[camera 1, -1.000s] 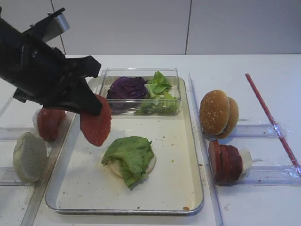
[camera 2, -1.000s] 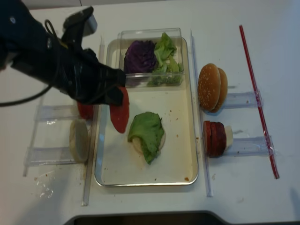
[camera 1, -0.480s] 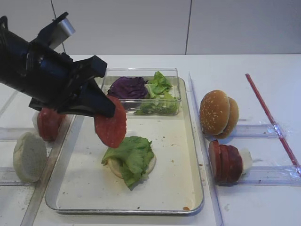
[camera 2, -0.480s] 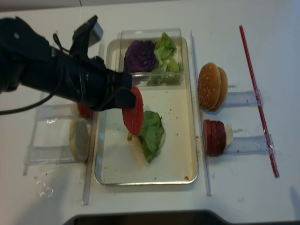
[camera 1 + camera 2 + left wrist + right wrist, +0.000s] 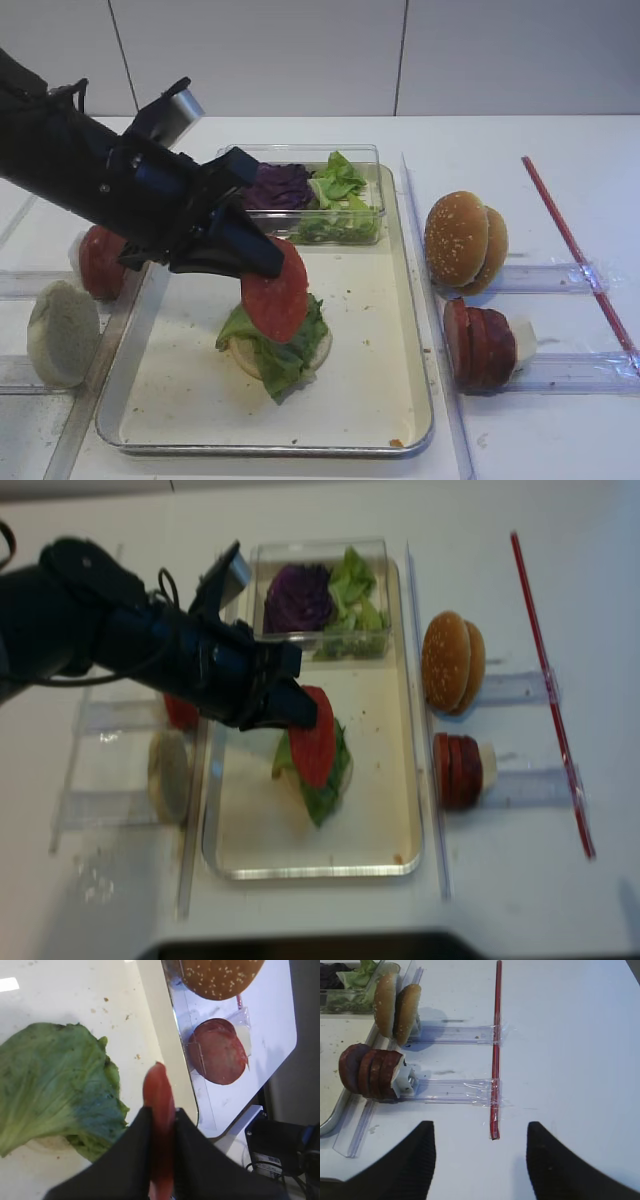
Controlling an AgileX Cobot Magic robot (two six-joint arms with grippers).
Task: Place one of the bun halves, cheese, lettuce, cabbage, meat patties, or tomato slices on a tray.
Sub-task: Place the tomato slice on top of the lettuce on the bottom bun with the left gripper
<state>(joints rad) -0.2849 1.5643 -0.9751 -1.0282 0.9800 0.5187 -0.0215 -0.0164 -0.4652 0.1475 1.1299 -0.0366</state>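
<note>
Left tool (image 5: 160,1125) pinching tomato slice (image 5: 275,297) on edge, tilted, above lettuce (image 5: 285,345) on bun half (image 5: 315,352) in tray (image 5: 400,300). Right tool (image 5: 480,1152) spread wide over surface (image 5: 570,1035).

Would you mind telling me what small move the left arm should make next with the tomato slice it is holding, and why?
Probably lower and tip the slice flat, then open. The left gripper is shut on a tomato slice that hangs on edge over the lettuce lying on a bun half in the tray. Whether the slice touches the leaf cannot be told; released on edge, it might topple or slide off.
</note>
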